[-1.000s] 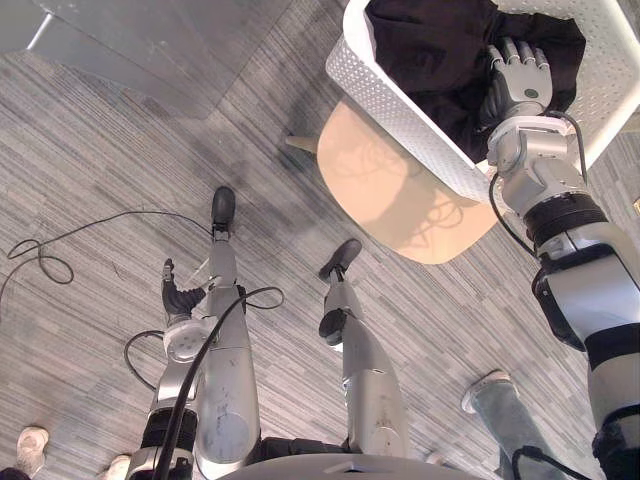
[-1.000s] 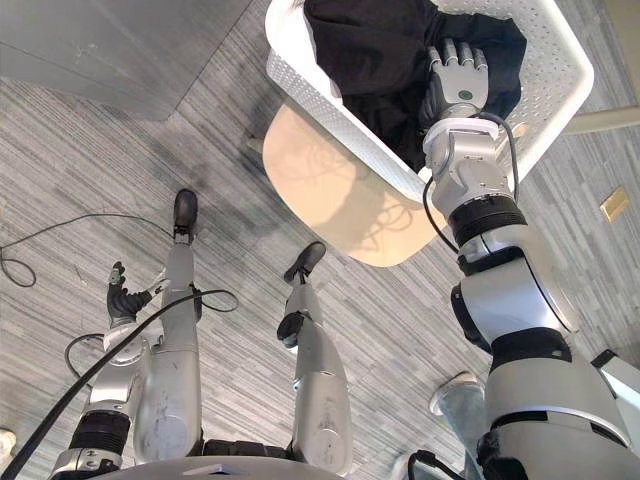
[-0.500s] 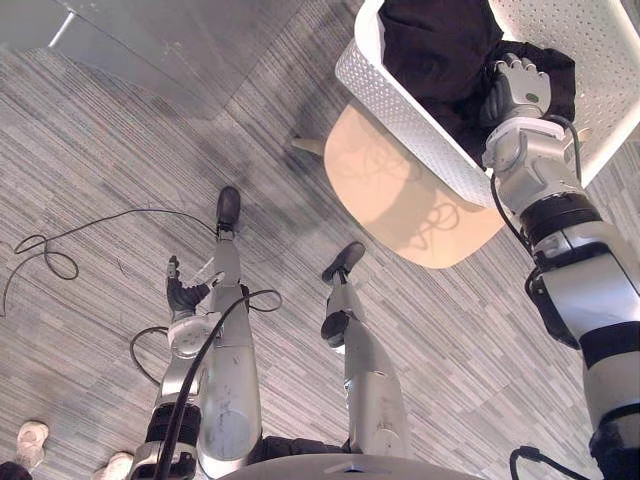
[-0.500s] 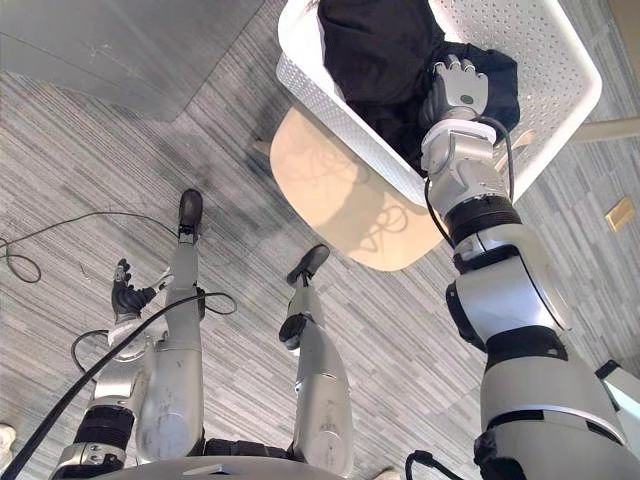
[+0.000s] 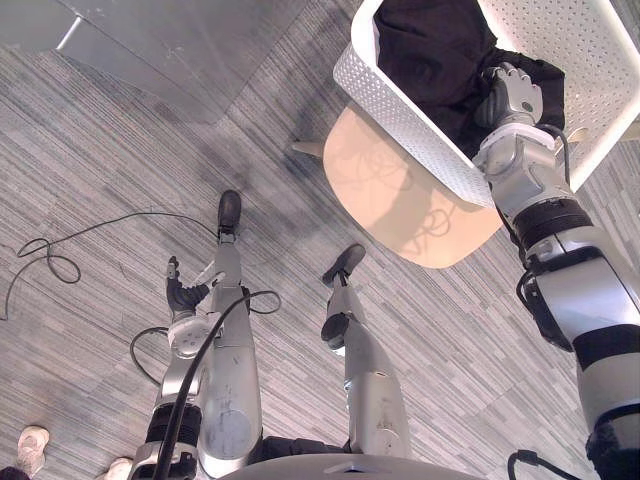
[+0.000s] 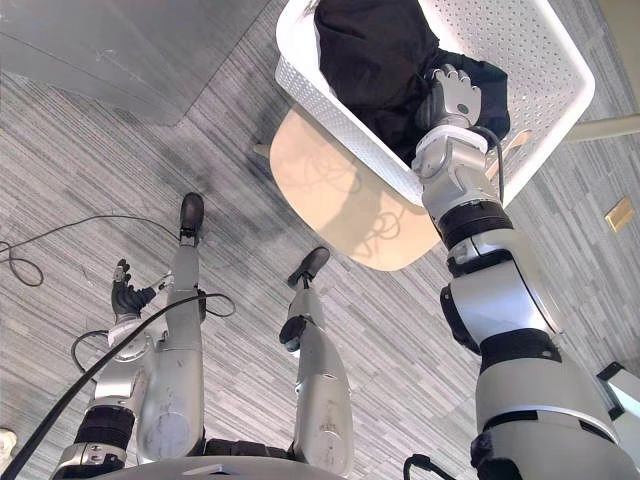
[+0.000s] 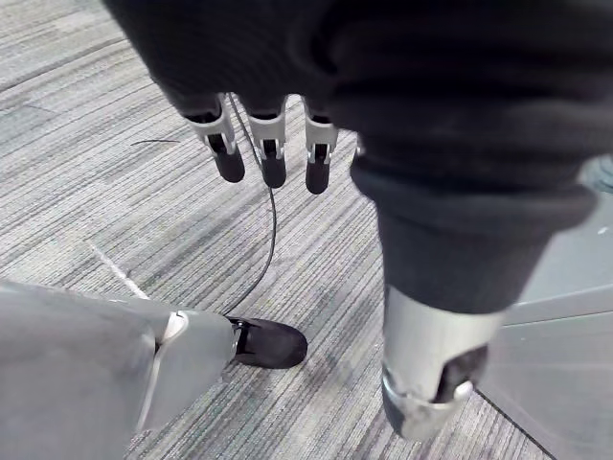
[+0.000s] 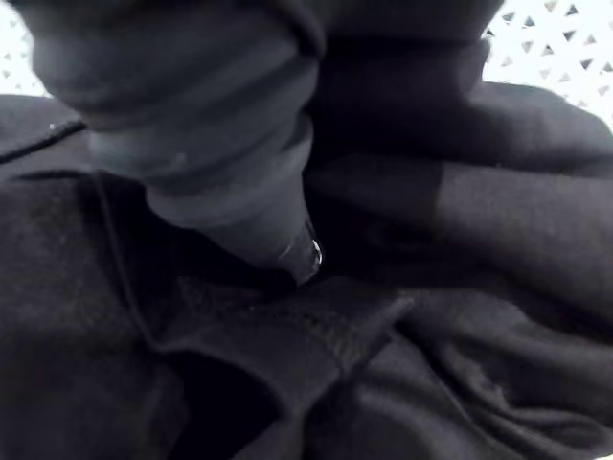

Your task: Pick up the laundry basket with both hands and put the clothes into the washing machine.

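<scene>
- Two things carry the task. The white laundry basket (image 5: 400, 112) rests on a light wooden chair (image 5: 400, 205), and the black clothes (image 5: 430, 45) lie heaped inside it, with none of them out yet.
- Our right robot hand (image 5: 512, 92) is inside the basket, down on the clothes and just past the near wall. Its own wrist view has dark folds of cloth pressed right up against it. We cannot tell whether it is clamped on the cloth or only lying on it.
- Our left robot hand (image 5: 181, 298) hangs low at the side, well apart from the basket. Its fingers (image 7: 273, 144) are loosely apart and it holds nothing.
- We judge the task to be early. One robot hand is working at the clothes, and the basket has not been taken up with both.
- Next, we think the right robot hand needs a sure hold on a good bunch of cloth, then a lift clear of the wall without dragging the light basket off the chair. For a two-handed lift, the left robot hand must come up to the far rim.
</scene>
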Controlling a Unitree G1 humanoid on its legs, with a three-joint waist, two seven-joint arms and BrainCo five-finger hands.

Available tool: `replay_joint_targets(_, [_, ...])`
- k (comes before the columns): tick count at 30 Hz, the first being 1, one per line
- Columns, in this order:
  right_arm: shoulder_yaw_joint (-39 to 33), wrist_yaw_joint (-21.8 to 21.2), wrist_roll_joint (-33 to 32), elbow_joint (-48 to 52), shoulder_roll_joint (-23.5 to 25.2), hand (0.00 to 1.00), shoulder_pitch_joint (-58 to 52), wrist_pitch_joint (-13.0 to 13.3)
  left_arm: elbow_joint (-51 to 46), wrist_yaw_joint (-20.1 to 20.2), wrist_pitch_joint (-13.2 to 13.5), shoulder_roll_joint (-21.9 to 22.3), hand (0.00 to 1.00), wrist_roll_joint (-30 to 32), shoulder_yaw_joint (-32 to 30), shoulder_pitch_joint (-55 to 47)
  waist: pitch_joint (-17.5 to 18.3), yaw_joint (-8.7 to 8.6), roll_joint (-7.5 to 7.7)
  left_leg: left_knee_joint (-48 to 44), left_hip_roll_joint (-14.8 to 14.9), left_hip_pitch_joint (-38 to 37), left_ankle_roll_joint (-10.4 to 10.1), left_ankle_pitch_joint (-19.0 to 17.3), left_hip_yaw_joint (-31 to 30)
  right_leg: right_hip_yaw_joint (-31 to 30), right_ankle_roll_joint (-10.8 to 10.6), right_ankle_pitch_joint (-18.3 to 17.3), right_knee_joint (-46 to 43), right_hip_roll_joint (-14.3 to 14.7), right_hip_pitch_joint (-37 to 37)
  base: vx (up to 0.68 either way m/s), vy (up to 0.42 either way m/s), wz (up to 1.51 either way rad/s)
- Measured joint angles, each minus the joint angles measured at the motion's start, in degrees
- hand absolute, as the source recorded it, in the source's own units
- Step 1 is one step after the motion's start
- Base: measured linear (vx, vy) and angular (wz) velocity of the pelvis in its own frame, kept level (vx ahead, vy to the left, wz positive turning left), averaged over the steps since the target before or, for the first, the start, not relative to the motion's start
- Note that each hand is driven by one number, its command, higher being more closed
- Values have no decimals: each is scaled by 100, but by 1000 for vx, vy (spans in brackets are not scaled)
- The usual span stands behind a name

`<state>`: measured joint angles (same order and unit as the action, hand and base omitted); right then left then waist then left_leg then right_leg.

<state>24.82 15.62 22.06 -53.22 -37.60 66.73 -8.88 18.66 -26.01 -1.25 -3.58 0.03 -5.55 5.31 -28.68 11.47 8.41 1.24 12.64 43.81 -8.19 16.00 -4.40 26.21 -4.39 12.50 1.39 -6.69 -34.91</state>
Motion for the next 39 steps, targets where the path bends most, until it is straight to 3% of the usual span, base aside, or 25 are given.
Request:
replay_joint_targets(4, [-696,329,-968,-1,143,100,-83,81,-1,-2,-1,23,0,-129,-8,-1,0,7,0,-5,-1,-12,-3,6,17,-13,2,15,0,-1,3,-1,2,-1])
replay_joint_targets(9, [-1893,769,-2749,67,385,100,-243,469,-7,-2,-3,68,0,-324,1,-8,5,10,-17,-2,-1,-199,-3,3,153,-129,3,36,-3,-21,95,-5,12,-7])
replay_joint_targets(11, [-2494,980,-3747,124,401,100,-341,761,-7,-3,-4,133,0,-449,9,-8,20,9,-51,1,-2,-280,0,0,221,-200,2,36,-50,-41,114,-16,32,-8])
replay_joint_targets(13, [-2754,1100,-4179,216,442,100,-383,897,-7,-3,-6,139,0,-499,18,-9,22,-10,-54,1,-1,-333,3,-2,259,-237,2,36,-72,-50,127,-18,36,-8])
replay_joint_targets(14, [-3025,1140,-4678,346,536,100,-448,1095,-4,-3,-7,134,0,-567,21,-8,22,-52,-56,2,-2,-426,6,-4,295,-279,2,35,-92,-59,187,-22,35,-6])
replay_joint_targets(19, [-3479,1333,-5791,1019,713,100,-724,1557,-15,0,-9,129,0,-678,157,-9,52,-96,-121,45,-17,-816,21,-49,443,-423,-30,-51,-309,-128,373,-23,34,-4])
replay_joint_targets(26, [-3985,1321,-6654,2198,1051,100,-1120,1964,-296,23,-23,76,0,-723,434,-63,99,-186,-218,205,-128,-1575,39,-43,530,-517,-95,-535,-1109,-394,693,-12,3,9])
replay_joint_targets(32, [-4136,1216,-6799,3572,1529,100,-1851,2039,-793,294,-56,-4,0,-720,686,-222,107,-273,-219,310,-298,-2399,91,-117,627,-606,-199,-842,-1516,-643,1259,-5,-30,11])
replay_joint_targets(35, [-4136,1058,-6905,4156,1847,100,-2493,2042,-816,509,-99,47,0,-718,736,-582,710,-379,-278,313,-414,-2571,143,-242,666,-631,-288,-997,-1640,-789,1367,38,-28,8])
replay_joint_targets(39, [-4133,924,-6935,4594,2109,100,-3024,2041,-865,651,-163,146,0,-717,720,-958,1136,-442,-415,321,-440,-2907,140,-342,735,-632,-324,-1050,-1507,-801,1726,67,-29,-1])
